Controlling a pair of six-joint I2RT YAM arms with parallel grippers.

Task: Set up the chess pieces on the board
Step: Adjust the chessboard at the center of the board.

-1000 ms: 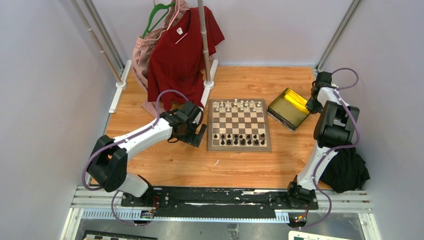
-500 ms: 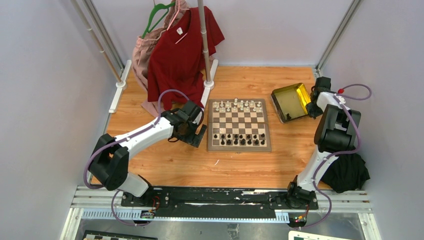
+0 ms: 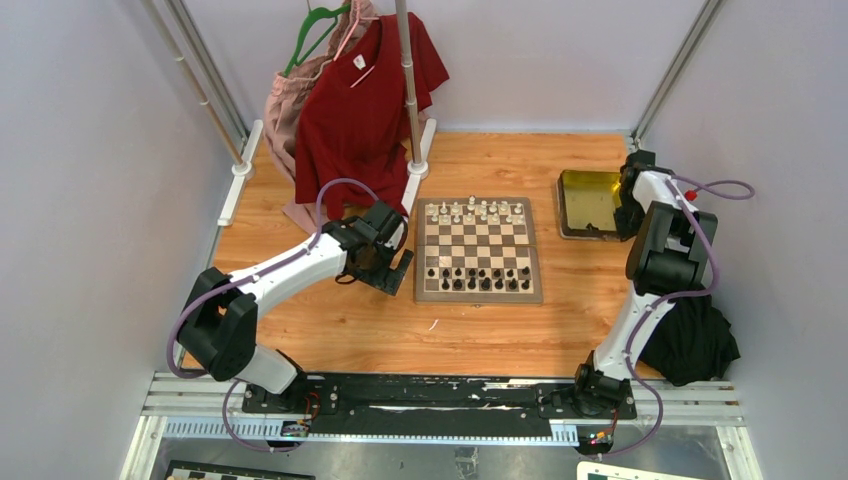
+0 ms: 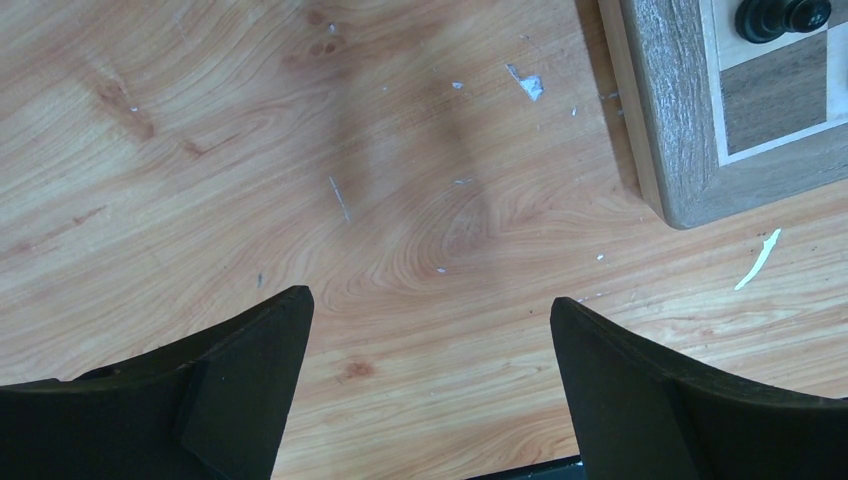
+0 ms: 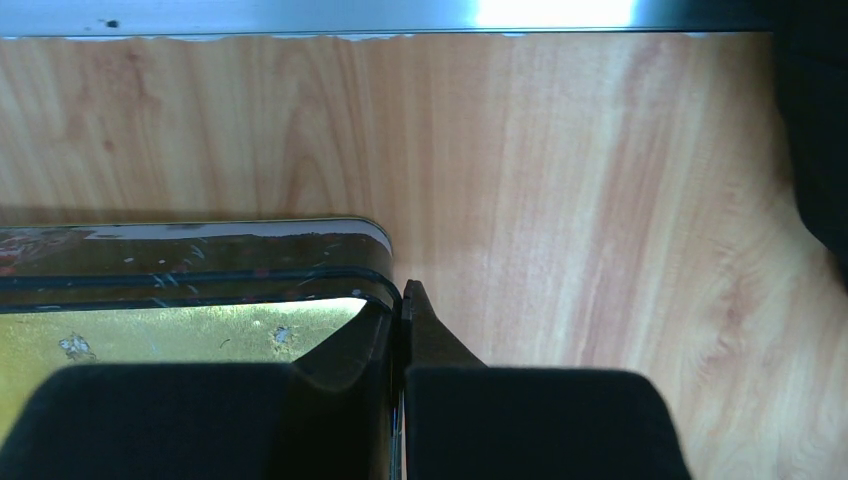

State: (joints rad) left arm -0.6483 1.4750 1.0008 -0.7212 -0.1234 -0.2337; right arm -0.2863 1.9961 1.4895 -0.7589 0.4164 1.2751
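Top external view puts the board (image 3: 478, 298) just to the right of the left tool (image 3: 392, 270) and well to the left of the right tool (image 3: 622, 208). It lies flat with its sides roughly square to the edges of the counter (image 3: 330, 330). Being square, it has no long axis of its own. Its direction comes from the chess pieces (image 3: 478, 279): black in rows along the edge nearer the arm bases, white along the far edge. Both lines run left to right, and each figure stands upright with its long axis vertical. That reads as a finished or nearly finished layout, though the figures are too small to check one by one. Left wrist view shows the left tool spread wide with only bare counter between its fingers. A corner of the board and one black piece (image 4: 780, 15) lie off past one finger. I judge the tool sits there to keep clear of the rows. Right wrist view shows the right tool closed tight at a corner of the metal tray (image 5: 180, 250), apparently pinching its thin upright wall. That rim is probably the only part slim enough to take. Top external view shows dark pieces on the tray floor, with the tray being held away from the board.
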